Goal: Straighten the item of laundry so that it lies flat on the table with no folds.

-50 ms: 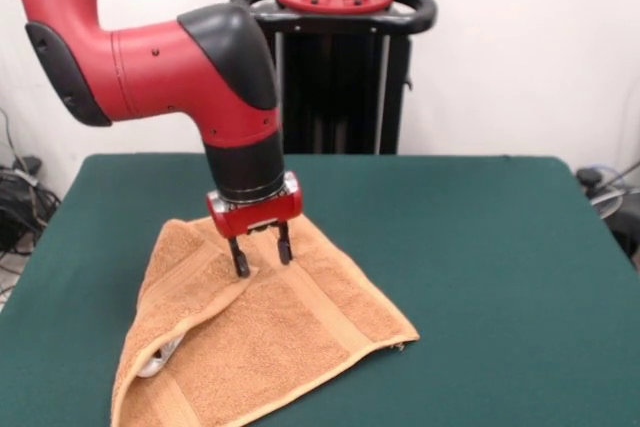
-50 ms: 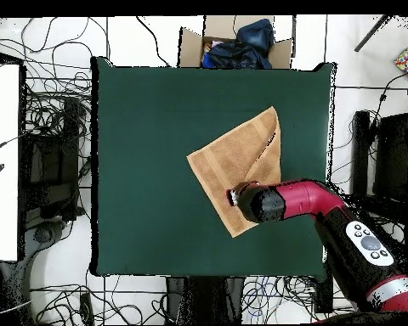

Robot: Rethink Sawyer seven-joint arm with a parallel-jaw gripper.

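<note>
The item of laundry (image 1: 280, 342), an orange-tan towel, lies on the green table (image 1: 480, 247) at the front left, roughly four-sided. One side is folded over along a diagonal crease. A small white tag (image 1: 153, 363) peeks out at its left edge. My gripper (image 1: 262, 254) points straight down over the towel's far corner. It is open, and its fingertips (image 1: 241, 267) touch the cloth on either side of the crease. In the overhead view the towel (image 2: 233, 157) sits right of the table's (image 2: 139, 170) middle, and the arm hides most of the gripper (image 2: 234, 197).
A cardboard box (image 2: 190, 44) with dark blue cloth stands past the table's top edge in the overhead view. Cables cover the floor on both sides. A white bench (image 2: 2, 161) stands at the left.
</note>
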